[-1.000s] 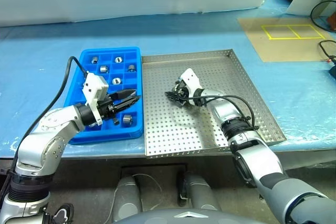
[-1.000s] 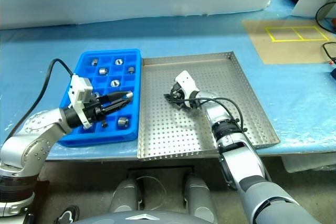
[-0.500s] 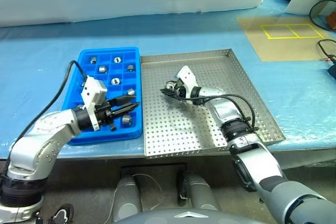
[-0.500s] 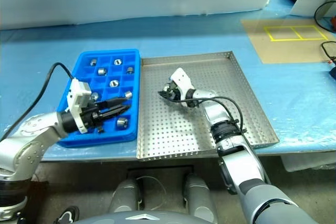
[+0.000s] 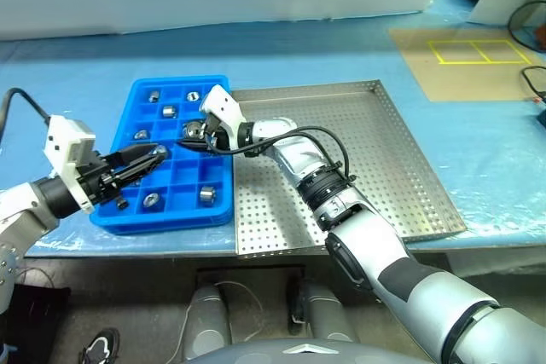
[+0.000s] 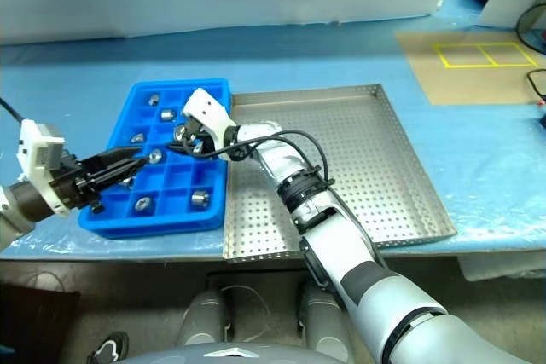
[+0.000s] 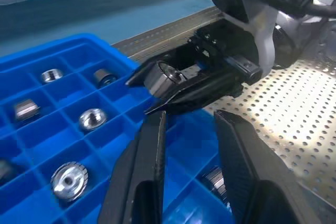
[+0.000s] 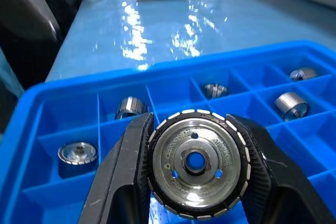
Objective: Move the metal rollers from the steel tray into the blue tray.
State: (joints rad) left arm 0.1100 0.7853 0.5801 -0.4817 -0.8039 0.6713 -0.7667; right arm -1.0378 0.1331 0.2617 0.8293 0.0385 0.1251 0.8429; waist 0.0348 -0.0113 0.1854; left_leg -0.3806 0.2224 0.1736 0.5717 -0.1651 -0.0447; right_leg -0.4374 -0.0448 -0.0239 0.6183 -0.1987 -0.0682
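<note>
Right gripper (image 5: 198,132) carried over blue tray (image 5: 217,210), jaws clamping roller (image 8: 195,162), left gripper (image 5: 158,153) partly open nearby.

The perforated square steel tray (image 5: 384,159) has an open floor with nothing standing on it beside the bright blue compartmented plastic tray (image 5: 136,213). Over the blue tray's middle cells the way is taken: the right gripper (image 5: 198,131) hangs there clamped on a shiny metal roller (image 8: 195,162), its arm stretched across the steel tray's near-left part. The left gripper (image 5: 156,153) crowds the blue tray's left side. Several cells already hold rollers (image 5: 206,195).
</note>
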